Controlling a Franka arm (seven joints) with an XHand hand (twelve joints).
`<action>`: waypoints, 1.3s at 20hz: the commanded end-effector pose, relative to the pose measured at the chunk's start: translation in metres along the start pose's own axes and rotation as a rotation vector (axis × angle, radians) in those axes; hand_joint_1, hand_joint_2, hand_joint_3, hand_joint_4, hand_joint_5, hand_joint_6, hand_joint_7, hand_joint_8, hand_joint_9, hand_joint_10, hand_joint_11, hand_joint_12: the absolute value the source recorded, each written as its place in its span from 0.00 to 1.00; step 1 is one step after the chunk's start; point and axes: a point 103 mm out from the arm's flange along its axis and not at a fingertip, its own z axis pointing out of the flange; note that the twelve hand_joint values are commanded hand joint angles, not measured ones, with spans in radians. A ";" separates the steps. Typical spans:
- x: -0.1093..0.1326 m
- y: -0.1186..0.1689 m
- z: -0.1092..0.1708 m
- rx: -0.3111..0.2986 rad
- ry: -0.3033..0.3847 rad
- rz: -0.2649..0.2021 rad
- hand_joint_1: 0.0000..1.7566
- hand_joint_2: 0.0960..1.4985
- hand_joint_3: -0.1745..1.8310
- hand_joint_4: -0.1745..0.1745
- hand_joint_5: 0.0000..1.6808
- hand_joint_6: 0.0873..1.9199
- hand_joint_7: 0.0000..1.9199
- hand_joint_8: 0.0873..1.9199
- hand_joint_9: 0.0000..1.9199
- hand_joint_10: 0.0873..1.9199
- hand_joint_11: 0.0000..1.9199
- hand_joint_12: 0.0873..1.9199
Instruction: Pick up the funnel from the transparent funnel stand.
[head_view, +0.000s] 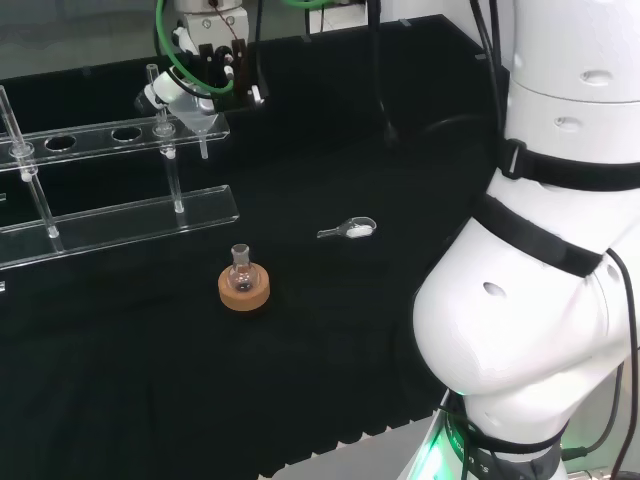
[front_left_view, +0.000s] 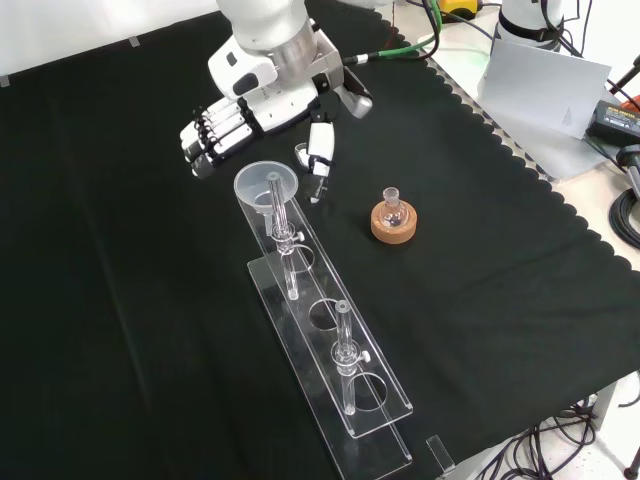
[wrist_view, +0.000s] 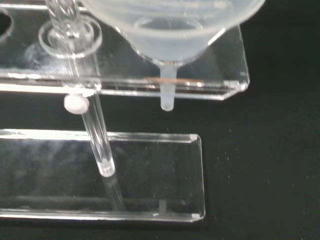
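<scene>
Hand (front_left_view: 235, 125) at funnel (front_left_view: 266, 184), fingers relaxed, holding nothing.
Funnel upright in stand's (front_left_view: 330, 345) end hole, just below hand in front view; stem vertical.

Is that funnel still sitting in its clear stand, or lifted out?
Still in: the funnel sits upright in the stand's end hole, its spout poking below the upper shelf.

Bench draped in black cloth (front_left_view: 120, 300). On it rest a clear funnel stand (front_left_view: 330, 370), a cork ring (front_left_view: 392, 225) bearing a small flask just right of the stand in the front view, and a scoop (head_view: 348, 230) near the ring.
</scene>
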 end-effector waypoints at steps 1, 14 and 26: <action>-0.008 0.004 0.013 0.028 -0.019 0.013 0.25 0.40 0.12 0.59 0.00 0.00 0.00 0.00 0.00 0.00 0.00 0.00; -0.012 0.009 0.037 0.080 -0.020 0.032 0.27 0.41 0.12 0.57 0.00 0.00 0.00 0.00 0.00 0.00 0.01 0.00; -0.012 0.013 0.037 0.029 0.061 0.039 0.39 0.44 0.10 0.48 0.04 0.00 0.10 0.11 0.05 0.26 0.00 0.64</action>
